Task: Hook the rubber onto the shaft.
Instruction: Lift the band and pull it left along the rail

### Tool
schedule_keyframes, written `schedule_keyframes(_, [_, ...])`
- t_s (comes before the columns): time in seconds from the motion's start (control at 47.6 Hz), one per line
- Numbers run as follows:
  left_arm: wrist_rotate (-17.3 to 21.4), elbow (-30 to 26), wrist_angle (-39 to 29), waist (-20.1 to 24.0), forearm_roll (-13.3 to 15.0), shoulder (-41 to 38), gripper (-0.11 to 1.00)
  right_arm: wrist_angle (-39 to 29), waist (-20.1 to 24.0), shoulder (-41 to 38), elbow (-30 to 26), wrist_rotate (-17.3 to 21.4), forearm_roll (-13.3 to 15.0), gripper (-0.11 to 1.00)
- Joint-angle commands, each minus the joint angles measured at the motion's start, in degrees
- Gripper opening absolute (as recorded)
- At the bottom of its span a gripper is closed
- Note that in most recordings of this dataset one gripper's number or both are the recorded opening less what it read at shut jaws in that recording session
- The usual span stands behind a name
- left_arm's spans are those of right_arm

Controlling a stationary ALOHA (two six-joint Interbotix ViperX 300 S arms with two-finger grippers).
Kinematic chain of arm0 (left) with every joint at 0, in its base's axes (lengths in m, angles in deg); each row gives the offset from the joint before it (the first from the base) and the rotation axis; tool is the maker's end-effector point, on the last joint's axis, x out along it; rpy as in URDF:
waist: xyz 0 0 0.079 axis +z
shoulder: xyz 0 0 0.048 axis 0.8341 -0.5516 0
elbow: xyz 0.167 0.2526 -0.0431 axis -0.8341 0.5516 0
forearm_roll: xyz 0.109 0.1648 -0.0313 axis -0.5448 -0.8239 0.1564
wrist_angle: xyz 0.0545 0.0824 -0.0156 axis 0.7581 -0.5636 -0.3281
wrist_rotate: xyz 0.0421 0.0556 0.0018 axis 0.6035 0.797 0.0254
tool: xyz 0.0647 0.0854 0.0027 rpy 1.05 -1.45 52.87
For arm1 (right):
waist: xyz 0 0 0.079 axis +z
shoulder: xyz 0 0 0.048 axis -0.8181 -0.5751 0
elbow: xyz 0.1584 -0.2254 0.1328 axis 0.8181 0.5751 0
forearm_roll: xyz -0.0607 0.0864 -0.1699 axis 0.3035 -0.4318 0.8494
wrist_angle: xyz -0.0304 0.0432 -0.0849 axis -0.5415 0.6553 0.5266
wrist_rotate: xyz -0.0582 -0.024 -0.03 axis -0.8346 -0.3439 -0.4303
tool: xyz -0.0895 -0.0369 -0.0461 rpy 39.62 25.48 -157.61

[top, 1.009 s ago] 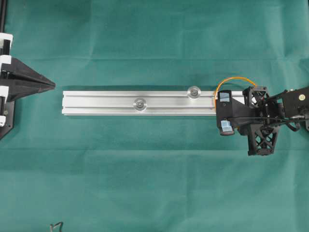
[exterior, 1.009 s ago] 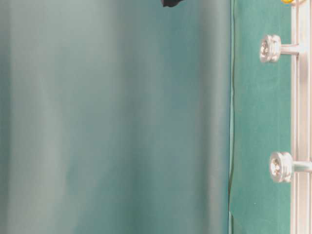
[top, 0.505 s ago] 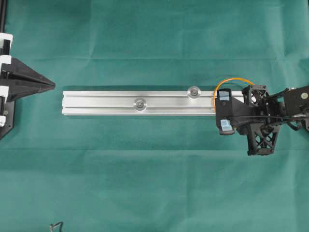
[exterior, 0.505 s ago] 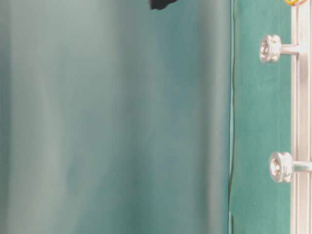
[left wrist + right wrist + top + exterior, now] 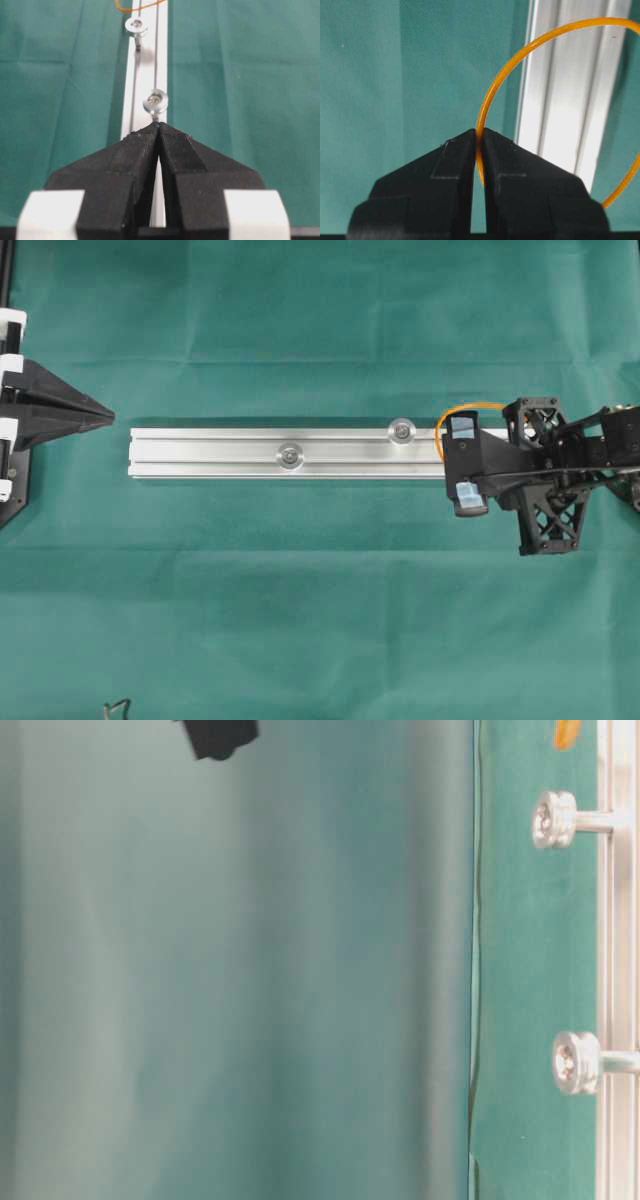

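The right gripper [image 5: 478,137] is clamped on the thin orange rubber band [image 5: 492,97], holding the loop above the right end of the long silver aluminium rail [image 5: 210,452] on the green cloth [image 5: 320,620]. Pickup looks done; hooking is left, since the band touches neither of the 2 round-headed silver shafts [image 5: 402,430]. The left gripper [image 5: 159,131] sits closed and empty by the rail's left end

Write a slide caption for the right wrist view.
Right gripper pinches the orange rubber band above the silver rail.
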Motion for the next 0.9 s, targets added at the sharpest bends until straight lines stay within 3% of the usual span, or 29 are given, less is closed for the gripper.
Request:
schedule_keyframes(0.0, [0.00,-1.85,0.26,0.18,-0.09,-0.44,0.00,-2.11,0.18,1.49,-2.81,0.09,0.62,0.07])
schedule_keyframes(0.378, [0.00,-1.85,0.26,0.18,-0.09,-0.44,0.00,-9.58,0.18,3.16,-7.56,0.09,0.97,0.07])
schedule_keyframes(0.883, [0.00,-1.85,0.26,0.18,-0.09,-0.44,0.00,-10.28,0.18,3.52,-7.82,0.09,1.23,0.07])
